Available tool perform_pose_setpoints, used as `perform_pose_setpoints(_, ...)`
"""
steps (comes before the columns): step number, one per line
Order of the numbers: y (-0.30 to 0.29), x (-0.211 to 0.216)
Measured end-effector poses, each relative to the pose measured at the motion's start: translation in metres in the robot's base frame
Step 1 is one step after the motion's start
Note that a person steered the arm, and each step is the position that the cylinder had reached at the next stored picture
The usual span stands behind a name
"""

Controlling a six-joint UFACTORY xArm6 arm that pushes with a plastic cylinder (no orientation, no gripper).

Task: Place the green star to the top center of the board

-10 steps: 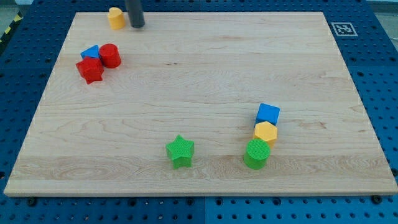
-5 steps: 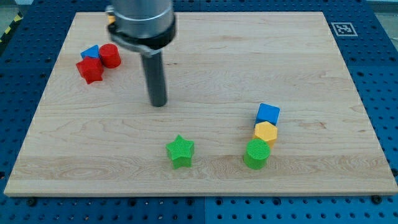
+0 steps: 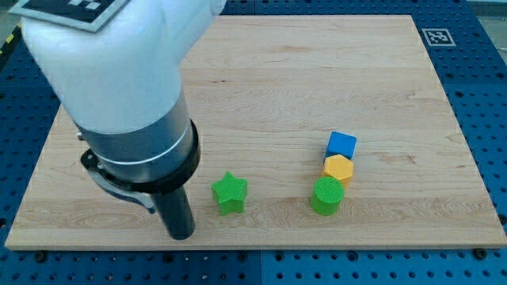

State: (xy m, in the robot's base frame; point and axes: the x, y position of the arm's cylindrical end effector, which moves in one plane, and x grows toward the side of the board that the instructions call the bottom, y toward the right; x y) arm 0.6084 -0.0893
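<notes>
The green star point(image 3: 230, 192) lies on the wooden board point(image 3: 269, 79) near the view's bottom, left of centre. My tip point(image 3: 182, 235) stands on the board just left of the star and slightly below it, a small gap apart. The arm's large white and dark body covers the board's upper left part.
A blue cube point(image 3: 341, 145), a yellow hexagon point(image 3: 338, 169) and a green cylinder point(image 3: 327, 195) stand touching in a column at the view's lower right. The red and blue blocks and the yellow block seen earlier at the upper left are hidden behind the arm.
My tip has moved from the top left of the board down to the bottom, ending just left of the green star. No block has moved.
</notes>
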Motion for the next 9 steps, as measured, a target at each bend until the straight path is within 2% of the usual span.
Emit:
perform_pose_setpoints(2, 0.051, -0.032)
perform_pose_setpoints(4, 0.116, -0.035)
perform_pose_setpoints(6, 0.104, -0.079)
perform_pose_setpoints(7, 0.064, -0.079)
perform_pose_setpoints(8, 0.052, -0.089)
perform_pose_setpoints(9, 0.057, -0.121)
